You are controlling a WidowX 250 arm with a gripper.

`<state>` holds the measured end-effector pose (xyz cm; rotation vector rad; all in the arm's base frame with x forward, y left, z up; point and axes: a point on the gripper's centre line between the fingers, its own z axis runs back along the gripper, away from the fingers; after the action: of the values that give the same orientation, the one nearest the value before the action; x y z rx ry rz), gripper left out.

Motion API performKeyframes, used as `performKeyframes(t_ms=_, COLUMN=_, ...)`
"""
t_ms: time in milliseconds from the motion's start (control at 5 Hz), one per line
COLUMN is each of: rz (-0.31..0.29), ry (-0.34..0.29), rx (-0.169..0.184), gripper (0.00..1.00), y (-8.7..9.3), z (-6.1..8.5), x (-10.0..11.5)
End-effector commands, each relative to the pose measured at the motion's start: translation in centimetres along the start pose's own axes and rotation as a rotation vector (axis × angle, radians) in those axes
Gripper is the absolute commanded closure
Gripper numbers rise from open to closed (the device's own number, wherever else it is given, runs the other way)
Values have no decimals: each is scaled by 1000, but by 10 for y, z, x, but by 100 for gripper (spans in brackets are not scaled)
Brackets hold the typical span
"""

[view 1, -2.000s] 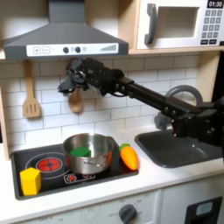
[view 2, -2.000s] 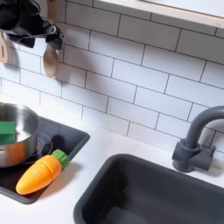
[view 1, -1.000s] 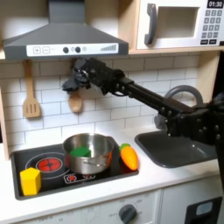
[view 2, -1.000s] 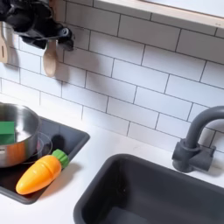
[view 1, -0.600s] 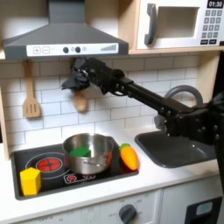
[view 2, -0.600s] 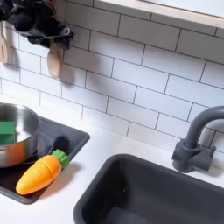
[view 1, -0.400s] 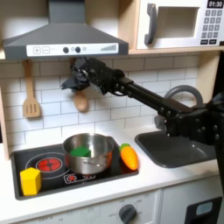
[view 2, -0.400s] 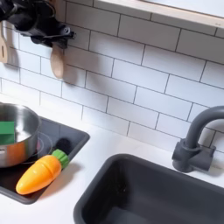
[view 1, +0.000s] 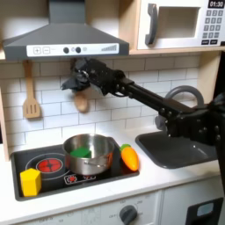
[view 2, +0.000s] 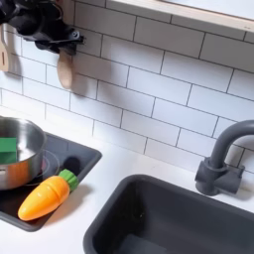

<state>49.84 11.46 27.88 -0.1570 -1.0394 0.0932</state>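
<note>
Fingers [view 1: 74, 83] of the gripper [view 2: 50, 38] high against the tiled wall [view 2: 159, 94], apparently clamped on the handle of a wooden spoon [view 1: 81, 102], though the exact closure cannot be told from the dark mass. Spoon bowl [view 2: 65, 71] hanging below, close to the tiles, up and to the first exterior view's right of the steel pot [view 1: 88, 154]. Green block [view 1: 81, 152] inside that pot, on the black stovetop [view 1: 53, 176]. Toy carrot [view 2: 45, 195] lying at the stovetop's edge nearest the dark sink [view 2: 179, 223]. Yellow block [view 1: 31, 182] at the stovetop's front corner, at the first exterior view's left. Wooden spatula [view 1: 31, 98] hung on the wall further left. White countertop [view 2: 119, 164] bare between stovetop and sink; faucet [view 2: 223, 159] behind the sink. Range hood [view 1: 61, 39] right overhead, tight room above; open air below down to the pot.
</note>
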Motion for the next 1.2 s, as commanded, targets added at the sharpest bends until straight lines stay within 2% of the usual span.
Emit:
performKeyframes(t_ms=0, rz=2, ry=-12, rx=-8, gripper=100, y=-6, z=16, x=-1)
performKeyframes(t_ms=400, rz=7, ry=-18, rx=-5, gripper=100, y=-8, z=28, x=-1)
performKeyframes(t_ms=800, rz=24, ry=-67, rx=6, gripper=100, y=-9, z=49, x=14)
performKeyframes(t_ms=1000, rz=15, ry=-54, rx=-2, gripper=100, y=-11, z=47, x=8)
